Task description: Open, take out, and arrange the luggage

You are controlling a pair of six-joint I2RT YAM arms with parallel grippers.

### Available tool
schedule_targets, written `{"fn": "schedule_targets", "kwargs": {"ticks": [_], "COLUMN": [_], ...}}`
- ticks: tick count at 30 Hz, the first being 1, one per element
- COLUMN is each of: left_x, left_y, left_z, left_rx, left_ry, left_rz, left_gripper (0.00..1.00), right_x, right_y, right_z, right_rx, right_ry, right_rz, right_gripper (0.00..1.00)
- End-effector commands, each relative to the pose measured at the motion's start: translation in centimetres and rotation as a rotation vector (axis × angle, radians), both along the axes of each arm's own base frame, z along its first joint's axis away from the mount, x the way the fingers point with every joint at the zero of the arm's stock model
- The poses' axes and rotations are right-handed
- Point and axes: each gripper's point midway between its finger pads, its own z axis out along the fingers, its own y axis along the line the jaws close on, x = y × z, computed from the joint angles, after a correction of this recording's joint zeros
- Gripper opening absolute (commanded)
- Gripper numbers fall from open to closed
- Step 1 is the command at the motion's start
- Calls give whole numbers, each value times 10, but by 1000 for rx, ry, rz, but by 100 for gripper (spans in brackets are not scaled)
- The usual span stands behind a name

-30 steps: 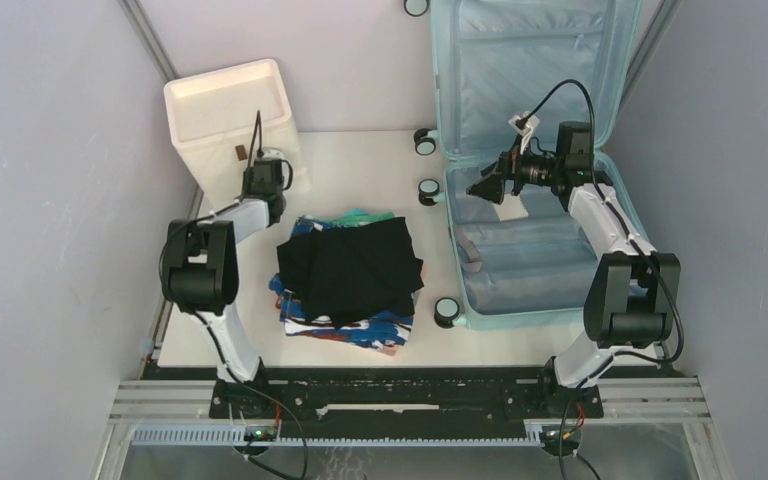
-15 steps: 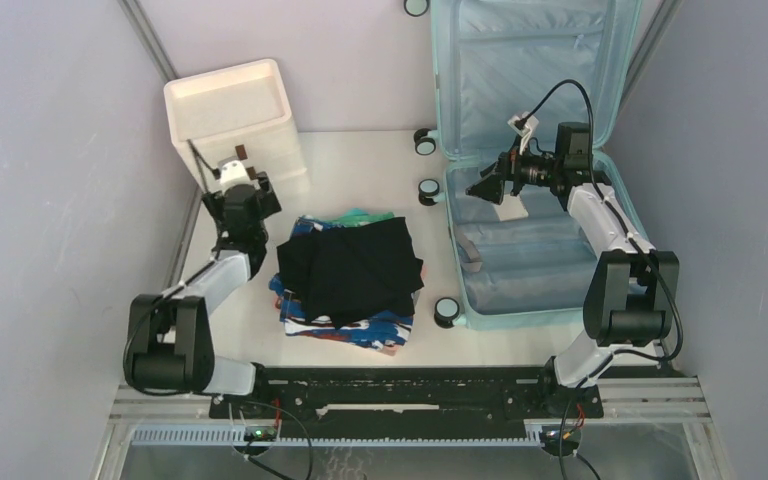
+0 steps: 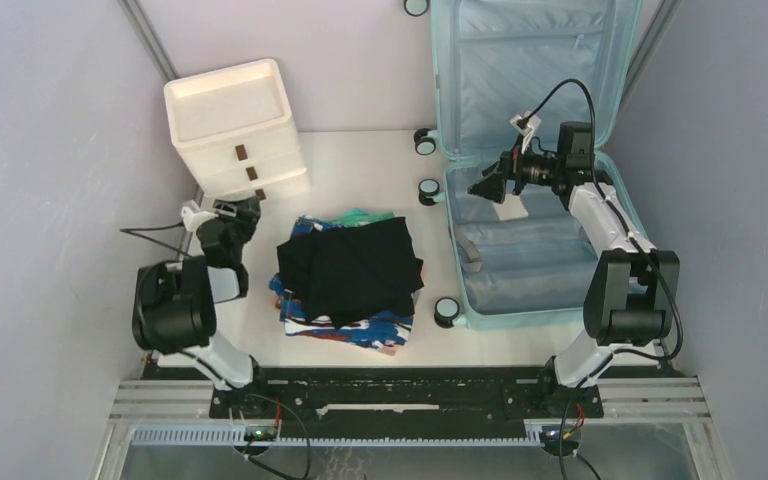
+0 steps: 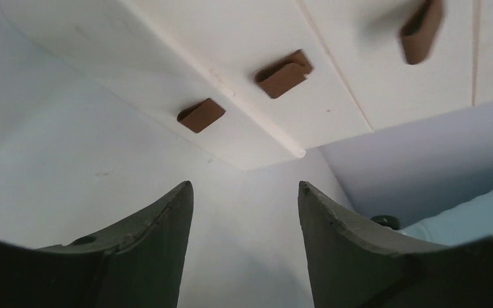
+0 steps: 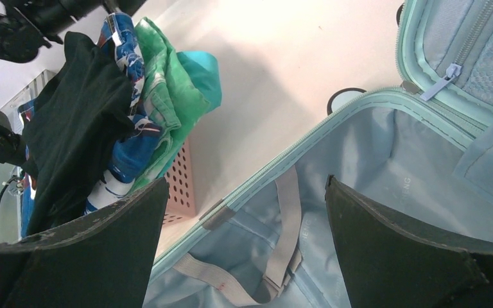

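Top external view: the luggage (image 3: 520, 270) lies open and empty at upper right, clothes pile (image 3: 350, 270) at centre; arranging remains, I judge. My left fingers (image 4: 160, 256) and right fingers (image 5: 398, 250) stand apart, holding nothing.

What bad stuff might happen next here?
The clothes pile is heaped over the pink basket, so a nudge might topple it. The open right gripper hangs over the luggage and might snag its straps. The open left gripper sits close to the drawer cabinet and might bump it.
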Motion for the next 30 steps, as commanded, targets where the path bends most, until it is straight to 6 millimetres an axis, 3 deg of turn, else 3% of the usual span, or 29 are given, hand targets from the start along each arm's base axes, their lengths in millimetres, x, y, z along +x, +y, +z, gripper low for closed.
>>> {"fn": "schedule_targets", "kwargs": {"ticks": [1,9,15,30], "left_x": [25,55,66,81], "left_y": [-6,15,22,27], "left_z": [41,-6,-29,-47], "left_rx": [-238,-321,-390,-474], "left_ry": [-246,-139,-103,-79], "left_rz": [-76,28,75,106], "left_gripper": [64,64,63,53], "right_x": [7,8,12,14], "right_y": [-2,-4,-3,-3], "right_z": [18,17,18,12], "right_rx": [6,6,12,16], "right_ry": [-78,-73,-75,-60], "right_rz": [19,12,5,4], "right_gripper": [100,100,100,100]}}
